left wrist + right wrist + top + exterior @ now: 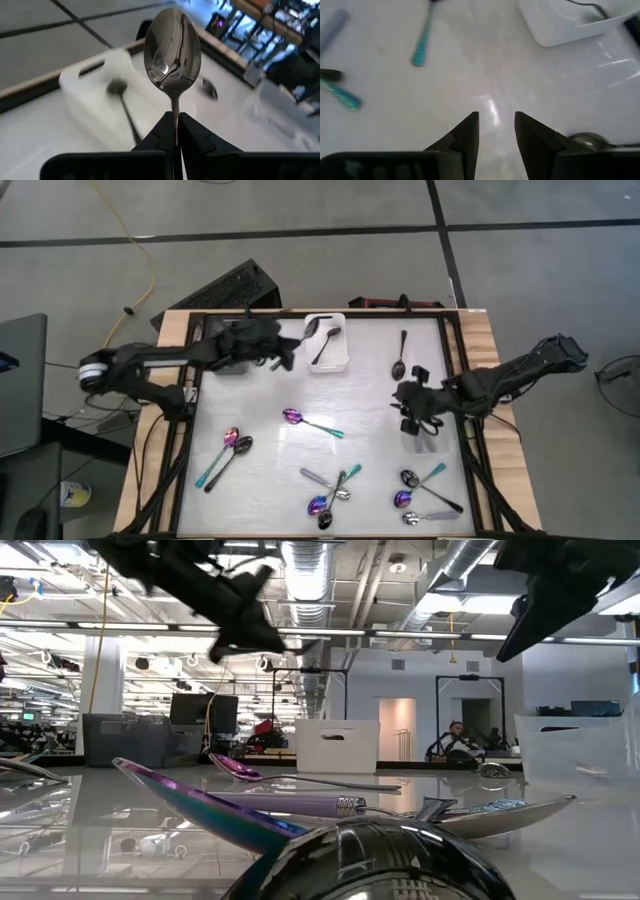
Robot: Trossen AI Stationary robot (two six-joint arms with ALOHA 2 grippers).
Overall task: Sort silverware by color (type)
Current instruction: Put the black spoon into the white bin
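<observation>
The left gripper (176,131) is clamped on the thin stem of a glossy black metal spoon (172,47), bowl upright, held in the air just beside the small white plastic bin (327,360) at the table's far edge. One dark spoon (326,343), possibly black, lies in that bin. The right gripper (496,131) hovers over the white tabletop (270,445) on the right side, its fingers parted with nothing between them. Purple spoons with teal handles (310,421) lie scattered across the near half.

High view looks straight down on the whole tabletop (370,380); low view sits level at its surface (spoons loom close); both share the white bin (327,344).
</observation>
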